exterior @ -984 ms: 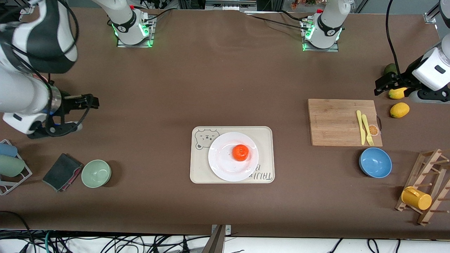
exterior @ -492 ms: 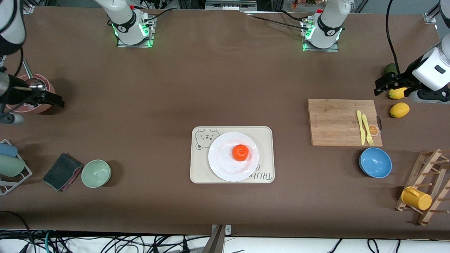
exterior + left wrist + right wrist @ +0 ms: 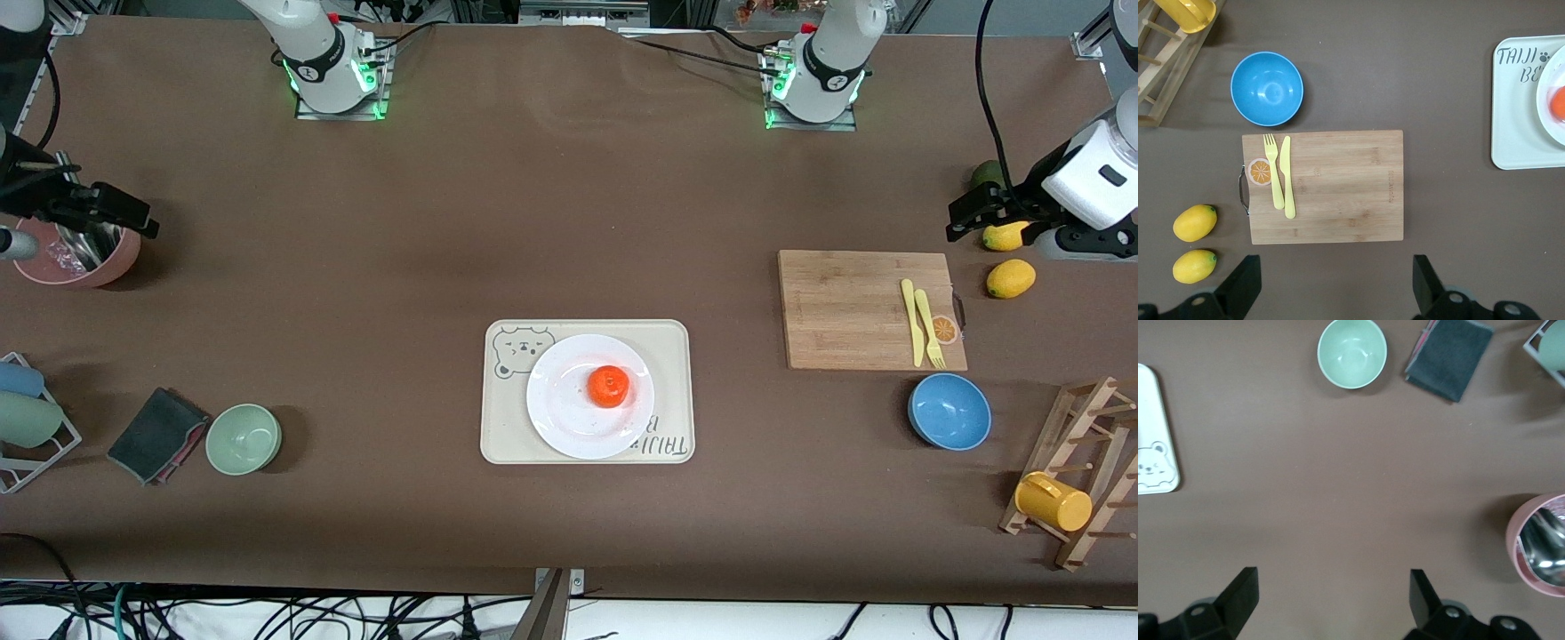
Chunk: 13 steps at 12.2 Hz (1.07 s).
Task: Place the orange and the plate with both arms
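The orange (image 3: 608, 386) sits in the shallow centre of the plate (image 3: 560, 418), and the plate rests on the cream bear-printed tray (image 3: 673, 356) in the middle of the table; none of the three has shifted since the earlier frames. What has changed is the right arm: a second ago its gripper hung over bare table well toward the middle from the pink bowl (image 3: 107, 264), half a second ago it had swung out to that bowl, and now the right gripper (image 3: 116, 209) is up over the rim of the pink bowl at the right arm's end of the table, its fingers (image 3: 1238, 597) spread wide apart and holding nothing. The right wrist view looks down on brown table with the pale green bowl (image 3: 1352, 353), the dark folded cloth (image 3: 1450, 357) and a corner of the tray. The left gripper (image 3: 978, 213) has not moved across the frames; it waits over the lemons (image 3: 1010, 278) at the left arm's end of the table, its fingers (image 3: 1241, 285) likewise parted and empty. Its wrist view shows the wooden cutting board (image 3: 1338, 190) with the yellow fork (image 3: 1275, 175) and yellow knife (image 3: 1287, 179) lying on it, and the blue bowl (image 3: 1267, 88) just beside the board.
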Tool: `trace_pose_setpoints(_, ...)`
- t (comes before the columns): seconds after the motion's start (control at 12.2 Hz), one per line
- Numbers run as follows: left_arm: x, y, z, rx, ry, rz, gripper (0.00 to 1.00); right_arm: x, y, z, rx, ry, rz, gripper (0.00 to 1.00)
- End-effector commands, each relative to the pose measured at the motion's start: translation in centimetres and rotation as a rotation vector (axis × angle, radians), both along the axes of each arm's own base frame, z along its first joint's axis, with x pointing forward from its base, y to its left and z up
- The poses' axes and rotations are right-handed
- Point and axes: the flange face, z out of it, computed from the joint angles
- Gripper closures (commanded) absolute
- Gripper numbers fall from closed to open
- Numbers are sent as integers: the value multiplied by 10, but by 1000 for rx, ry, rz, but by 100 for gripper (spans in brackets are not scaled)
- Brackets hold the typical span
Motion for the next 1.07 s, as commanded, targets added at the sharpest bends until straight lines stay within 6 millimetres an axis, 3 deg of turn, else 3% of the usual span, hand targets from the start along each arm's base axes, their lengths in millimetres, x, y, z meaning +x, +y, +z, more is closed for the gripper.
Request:
trace_pose_setpoints(0.0,-5,-2,4,-26,-9,4,0,-6,-10,2,13,-16,-5,0)
trace_pose_setpoints(0.57,-5,-2,4,-26,-9,5,0,-1,-2,10,-56,-6,29,0)
trace_pose_setpoints(0.98,-5,-2,3,-26,-6,4,0,0,-3,5,-47,10,32,0)
